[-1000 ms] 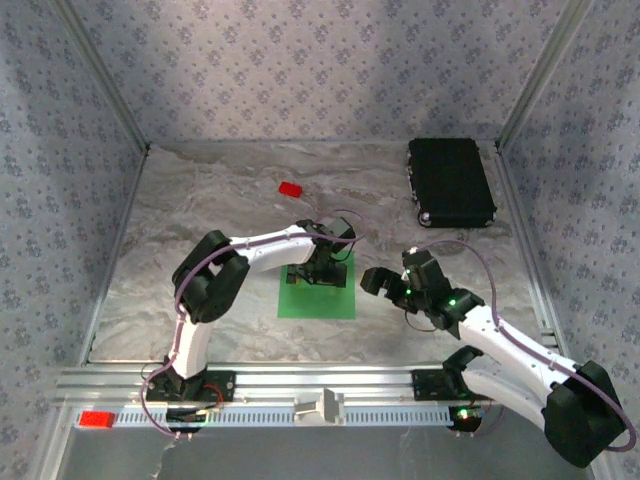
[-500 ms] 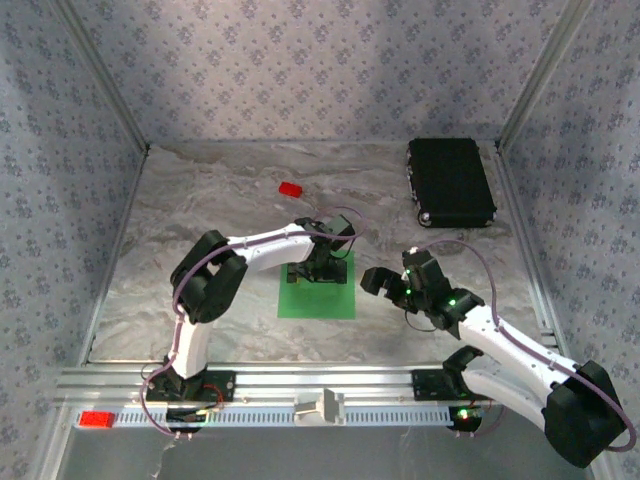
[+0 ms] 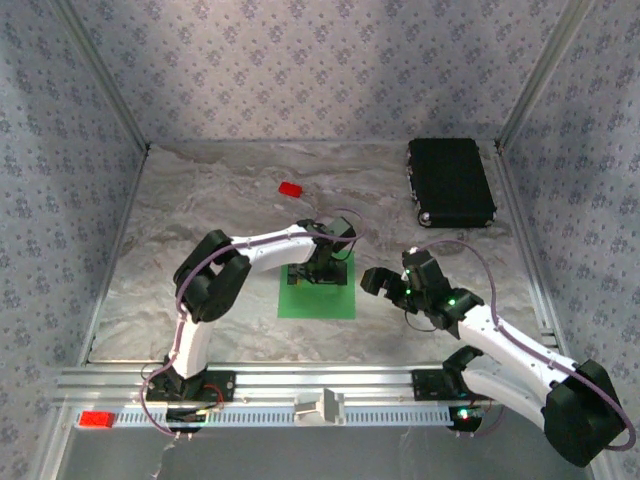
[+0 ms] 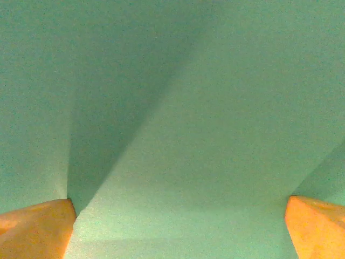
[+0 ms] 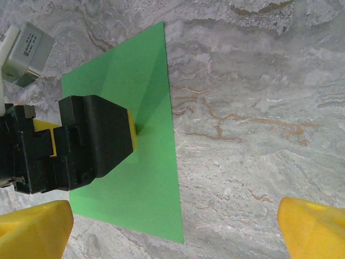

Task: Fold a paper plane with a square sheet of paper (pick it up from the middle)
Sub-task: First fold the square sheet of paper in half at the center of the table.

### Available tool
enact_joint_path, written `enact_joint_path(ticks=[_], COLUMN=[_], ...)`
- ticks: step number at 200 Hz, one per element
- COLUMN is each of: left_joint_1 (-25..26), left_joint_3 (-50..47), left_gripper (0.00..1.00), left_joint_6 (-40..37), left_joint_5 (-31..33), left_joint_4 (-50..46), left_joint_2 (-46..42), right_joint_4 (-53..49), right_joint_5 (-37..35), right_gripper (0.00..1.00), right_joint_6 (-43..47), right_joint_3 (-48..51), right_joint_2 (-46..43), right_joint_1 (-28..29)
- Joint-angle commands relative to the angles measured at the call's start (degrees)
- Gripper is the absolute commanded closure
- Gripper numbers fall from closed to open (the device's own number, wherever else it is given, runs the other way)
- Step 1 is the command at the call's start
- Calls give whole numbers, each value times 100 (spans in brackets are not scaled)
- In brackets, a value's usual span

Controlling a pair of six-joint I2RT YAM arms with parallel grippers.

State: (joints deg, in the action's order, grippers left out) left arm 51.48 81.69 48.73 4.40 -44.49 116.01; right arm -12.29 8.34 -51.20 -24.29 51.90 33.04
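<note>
At frame centre, a thin bright green square sheet of paper [image 3: 316, 300] is laid flat on the marbled bench [image 3: 200, 200]. The left claw [image 4: 178, 229] (spread wide) is set upon it; the right claw [image 3: 372, 283], likewise wide, is held beside. The sheet may be slid or crumpled if pinched unevenly.

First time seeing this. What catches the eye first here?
A bright green square sheet of paper lies flat at centre, the left claw open and low over its far half. The right claw hangs open just to its right; a black case sits in the far right corner.
</note>
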Motion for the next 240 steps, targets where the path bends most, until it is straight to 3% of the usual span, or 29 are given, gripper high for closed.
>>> enact_joint_path(ticks=[1, 240], left_joint_1=[45, 90], left_joint_3=[-301, -316], left_gripper=[0, 6], left_joint_6=[75, -41], left_joint_5=[-69, -114], left_joint_4=[-16, 89], left_joint_2=[368, 248], right_joint_4=[-172, -226], right_joint_5=[-113, -210], right_gripper=[1, 1], right_joint_6=[-11, -108], right_joint_3=[-75, -111], right_joint_2=[5, 43], right_joint_1=[30, 43])
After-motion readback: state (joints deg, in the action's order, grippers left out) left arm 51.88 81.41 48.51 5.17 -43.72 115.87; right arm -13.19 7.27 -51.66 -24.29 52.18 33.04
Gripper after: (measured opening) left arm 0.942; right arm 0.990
